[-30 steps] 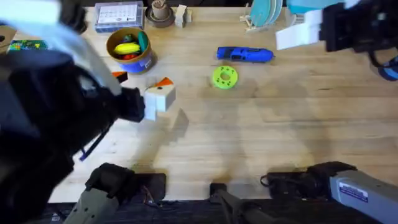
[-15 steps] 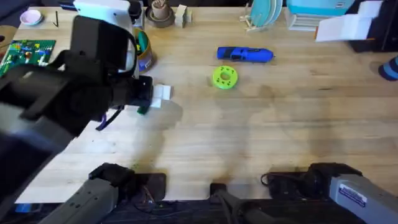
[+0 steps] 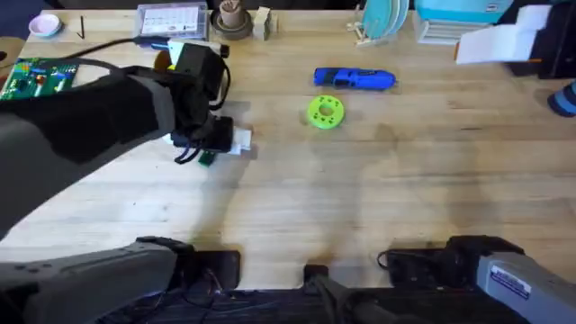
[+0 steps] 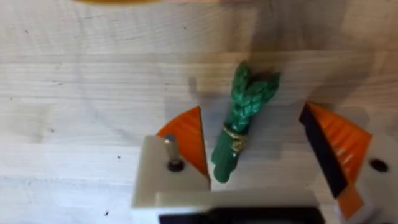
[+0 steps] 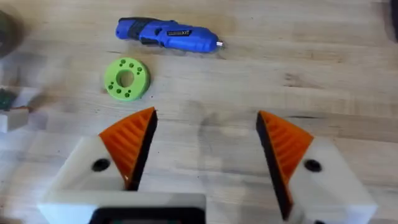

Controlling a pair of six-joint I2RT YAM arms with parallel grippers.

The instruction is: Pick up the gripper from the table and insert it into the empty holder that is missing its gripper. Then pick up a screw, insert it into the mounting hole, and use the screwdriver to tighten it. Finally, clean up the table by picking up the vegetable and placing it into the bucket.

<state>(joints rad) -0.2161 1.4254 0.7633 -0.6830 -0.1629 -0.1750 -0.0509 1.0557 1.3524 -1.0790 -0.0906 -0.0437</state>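
Note:
A small green vegetable (image 4: 239, 127) lies on the wood between the orange fingers of my left gripper (image 4: 258, 143), which is open around it and not touching it. In the overhead view that gripper (image 3: 223, 147) is low at the table's left, the vegetable (image 3: 205, 159) peeking out beside it. A screw (image 4: 172, 155) sits in the white holder (image 4: 158, 180) of one finger. The blue screwdriver (image 3: 354, 79) lies at the back middle. My right gripper (image 5: 208, 146) is open and empty, raised at the far right (image 3: 499, 40). The bucket is hidden under my left arm. The loose gripper piece is out of view.
A green disc with holes (image 3: 325, 112) lies just in front of the screwdriver. A circuit board (image 3: 36, 76), a parts box (image 3: 171, 20), a brown cup (image 3: 232, 20) and a dish rack (image 3: 382, 22) line the back and left edges.
My left arm has swung forward and down, covering the bucket and bringing its open fingers around the vegetable. The right arm has drawn back to the far right corner.

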